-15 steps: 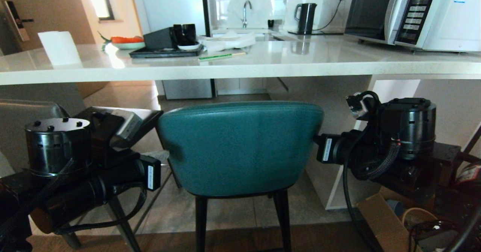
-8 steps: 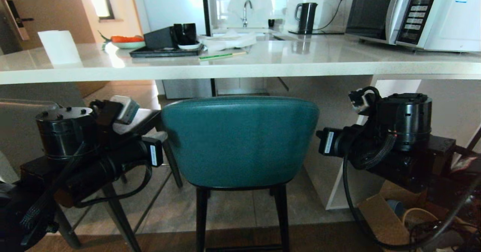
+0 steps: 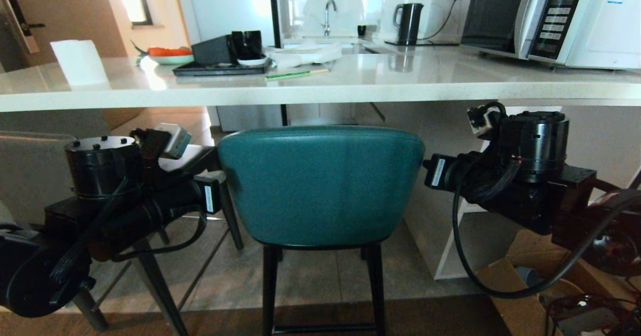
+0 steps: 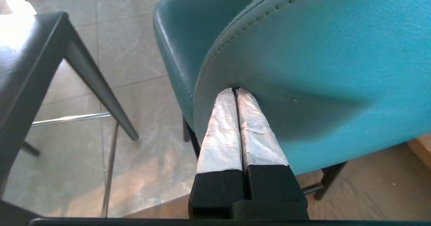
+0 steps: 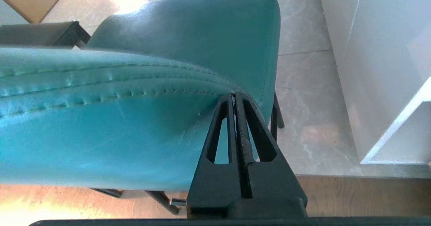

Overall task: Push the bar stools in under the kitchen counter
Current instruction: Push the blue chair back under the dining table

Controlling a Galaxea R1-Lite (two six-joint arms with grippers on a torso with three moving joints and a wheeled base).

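The white surface (image 3: 450, 88) carries a microwave (image 3: 556, 18), a kettle (image 3: 408, 23), a black tray (image 3: 220, 69), a paper roll (image 3: 80, 63) and a green pencil (image 3: 295, 74). On the tiled floor (image 3: 310, 276) below stands the teal stool (image 3: 320, 186).

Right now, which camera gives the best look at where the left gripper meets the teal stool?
The left wrist view: the shut left gripper presses its tips into the teal stool back's edge. The head view shows that contact only small and from afar; the right wrist view shows only the stool's other side.
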